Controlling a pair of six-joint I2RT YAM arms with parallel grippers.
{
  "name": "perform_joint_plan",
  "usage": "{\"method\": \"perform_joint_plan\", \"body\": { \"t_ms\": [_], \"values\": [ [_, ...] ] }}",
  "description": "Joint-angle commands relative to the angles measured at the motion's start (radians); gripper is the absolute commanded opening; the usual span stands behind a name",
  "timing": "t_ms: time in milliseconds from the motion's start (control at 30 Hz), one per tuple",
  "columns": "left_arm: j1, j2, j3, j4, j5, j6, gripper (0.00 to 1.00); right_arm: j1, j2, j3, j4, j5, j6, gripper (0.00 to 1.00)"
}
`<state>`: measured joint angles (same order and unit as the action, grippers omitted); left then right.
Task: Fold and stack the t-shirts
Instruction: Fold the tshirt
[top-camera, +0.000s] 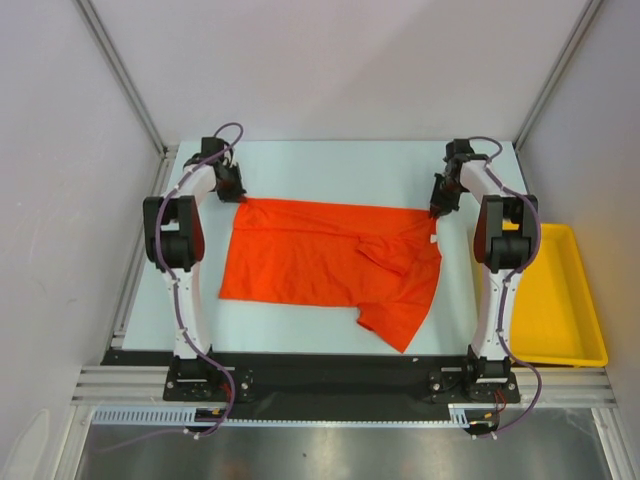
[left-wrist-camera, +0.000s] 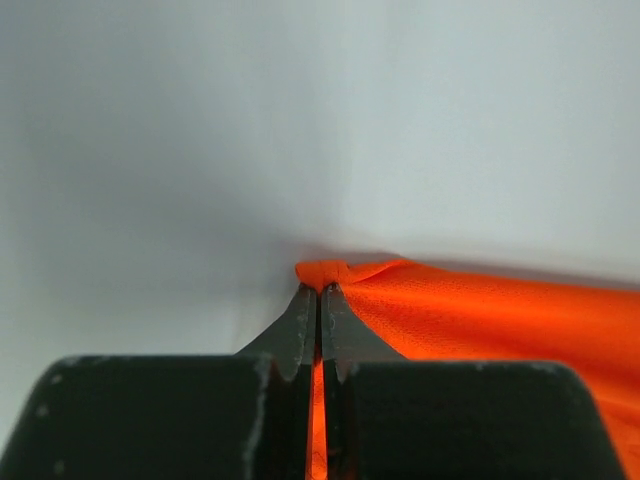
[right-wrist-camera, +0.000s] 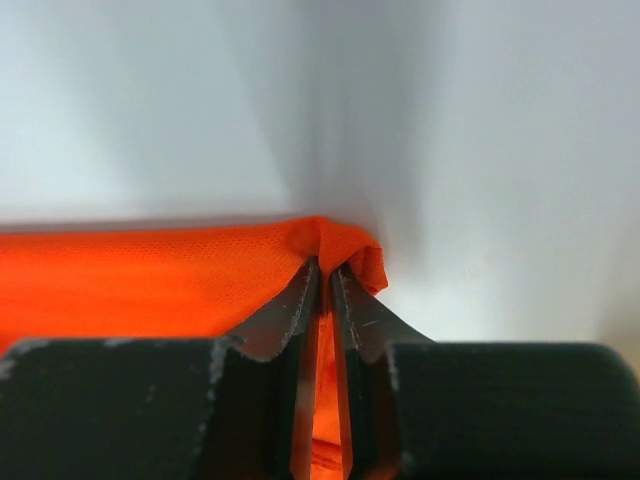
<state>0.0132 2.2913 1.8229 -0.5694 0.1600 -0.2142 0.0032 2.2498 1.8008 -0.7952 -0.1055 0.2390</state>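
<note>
The orange t-shirt (top-camera: 320, 260) lies spread across the middle of the table (top-camera: 330, 165). The left gripper (top-camera: 236, 193) pinches its far left corner, and the right gripper (top-camera: 436, 212) pinches its far right corner. A yellow tray (top-camera: 560, 300) sits to the right.

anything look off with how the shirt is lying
The t-shirt lies askew: its right part is bunched in diagonal folds, and a flap juts out past its near edge. Nothing looks damaged.

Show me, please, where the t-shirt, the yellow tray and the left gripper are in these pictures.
t-shirt (top-camera: 300, 260), top view, middle of the cloth.
yellow tray (top-camera: 555, 300), top view, its bare floor.
left gripper (left-wrist-camera: 320, 292), left wrist view, between its fingertips.
</note>
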Motion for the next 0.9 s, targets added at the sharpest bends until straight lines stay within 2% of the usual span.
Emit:
{"method": "perform_joint_plan", "body": {
  "t_ms": [0,67,100,133,167,200,233,267,300,333,400,467,533,600,667,733,800,867],
  "values": [
    [0.040,0.039,0.055,0.037,-0.045,-0.027,0.01,0.040,0.089,0.110,0.059,0.001,0.020,0.15],
    [0.042,0.045,0.061,0.034,-0.056,-0.034,0.08,0.044,0.140,0.207,0.024,-0.008,0.032,0.22],
    [0.044,0.045,0.073,0.026,-0.060,-0.036,0.14,0.044,0.152,0.242,0.008,-0.013,0.042,0.30],
    [0.044,0.039,0.076,0.016,-0.083,-0.039,0.35,0.047,0.171,0.294,-0.024,-0.013,0.043,0.37],
    [0.044,0.030,0.076,0.008,-0.083,-0.043,0.36,0.049,0.174,0.324,-0.045,-0.013,0.043,0.37],
    [0.045,0.014,0.072,0.005,-0.120,-0.048,0.50,0.052,0.174,0.347,-0.071,-0.008,0.057,0.47],
    [0.044,-0.018,0.073,-0.004,-0.144,-0.048,0.57,0.052,0.171,0.367,-0.100,0.022,0.063,0.52],
    [0.044,-0.042,0.072,-0.024,-0.161,-0.048,0.69,0.057,0.148,0.383,-0.154,0.044,0.069,0.56],
    [0.042,-0.064,0.066,-0.030,-0.209,-0.048,0.76,0.060,0.125,0.382,-0.171,0.064,0.075,0.65],
    [0.042,-0.085,0.059,-0.040,-0.265,-0.047,0.80,0.061,0.099,0.365,-0.183,0.099,0.083,0.69],
    [0.041,-0.176,0.009,-0.058,-0.331,-0.053,0.79,0.063,-0.002,0.271,-0.191,0.136,0.095,0.76],
    [0.039,-0.299,-0.060,-0.040,-0.369,-0.071,0.78,0.063,-0.085,0.197,-0.181,0.181,0.109,0.77],
    [0.039,-0.404,-0.206,-0.008,-0.358,-0.092,0.75,0.069,-0.217,0.062,-0.159,0.199,0.092,0.78],
    [0.039,-0.558,-0.387,0.046,-0.320,-0.149,0.71,0.089,-0.300,-0.029,-0.137,0.193,0.072,0.78],
    [0.039,-0.653,-0.506,0.078,-0.234,-0.235,0.68,0.115,-0.415,-0.159,-0.145,0.162,0.045,0.77],
    [0.033,-0.775,-0.684,0.097,-0.182,-0.298,0.62,0.162,-0.539,-0.280,-0.130,0.116,0.036,0.75],
    [0.025,-0.858,-0.877,0.160,-0.116,-0.385,0.59,0.188,-0.637,-0.472,-0.093,0.031,0.052,0.72],
    [0.016,-0.978,-0.979,0.203,-0.099,-0.437,0.58,0.201,-0.769,-0.660,-0.049,-0.028,0.080,0.68]
  ]
}}
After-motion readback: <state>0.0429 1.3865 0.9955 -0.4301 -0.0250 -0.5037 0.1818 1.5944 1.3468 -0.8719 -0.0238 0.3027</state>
